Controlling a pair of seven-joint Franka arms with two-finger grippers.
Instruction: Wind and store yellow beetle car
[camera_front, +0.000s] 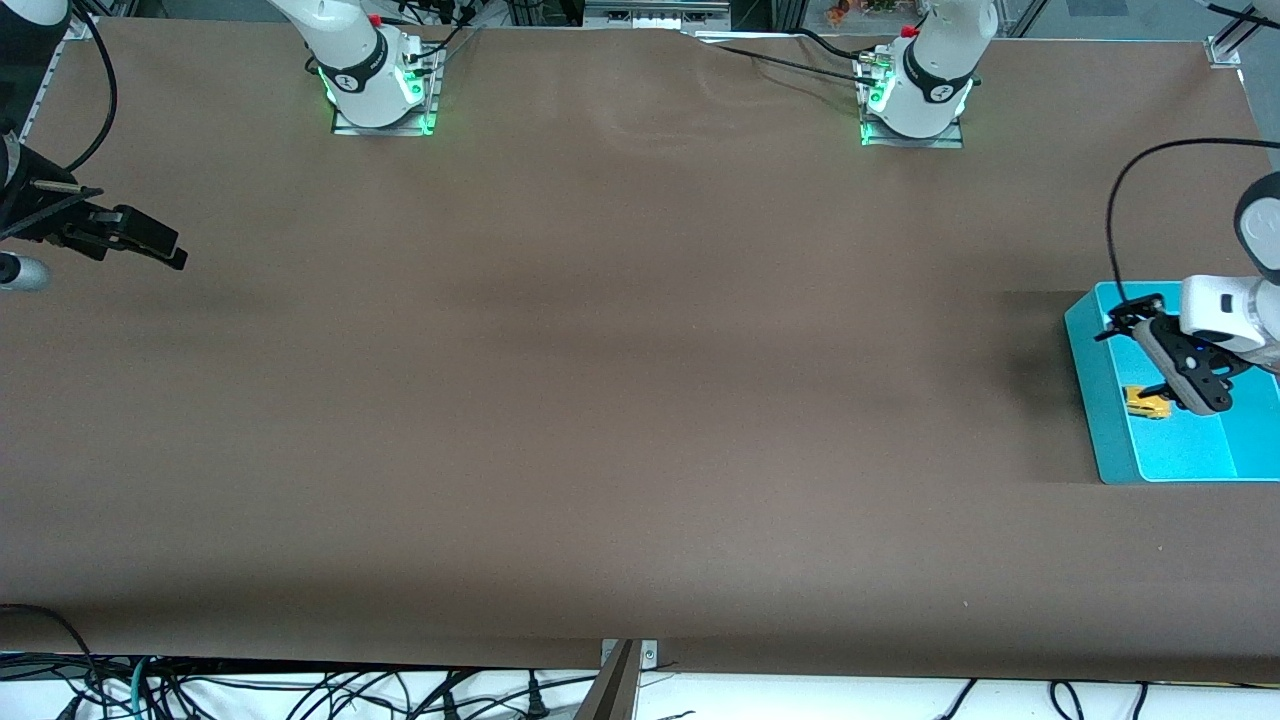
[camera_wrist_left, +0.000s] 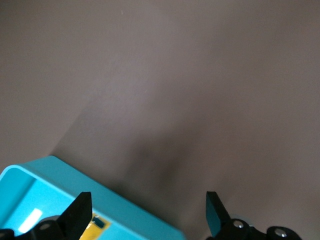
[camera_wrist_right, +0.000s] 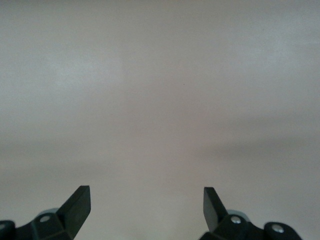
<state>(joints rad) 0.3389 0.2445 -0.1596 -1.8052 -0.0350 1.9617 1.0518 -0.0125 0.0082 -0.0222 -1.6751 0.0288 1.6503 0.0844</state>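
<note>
You had the yellow beetle car (camera_front: 1147, 402) lying in the teal bin (camera_front: 1105, 420) at the left arm's end of the table, on the bin floor close to the wall that faces the table's middle. I judged the storing step as good as done: the car was down and free. The left gripper (camera_front: 1158, 352) hung over the bin well above the car with its jaws spread wide and nothing between them; in the left wrist view one fingertip (camera_wrist_left: 79, 208) stood over the bin and a sliver of yellow showed beside it. The right gripper (camera_front: 150, 245) waited over bare table at the right arm's end, its jaws equally wide and empty, fingertips (camera_wrist_right: 80, 200) over nothing but the brown cover.

What your next move called for, as I read it, was moving the left arm, already clear above the bin walls, away without nudging the car.

The car's long axis seemed to run roughly along the table's length, toward the two arms' ends; which end was its nose I could not tell
</note>
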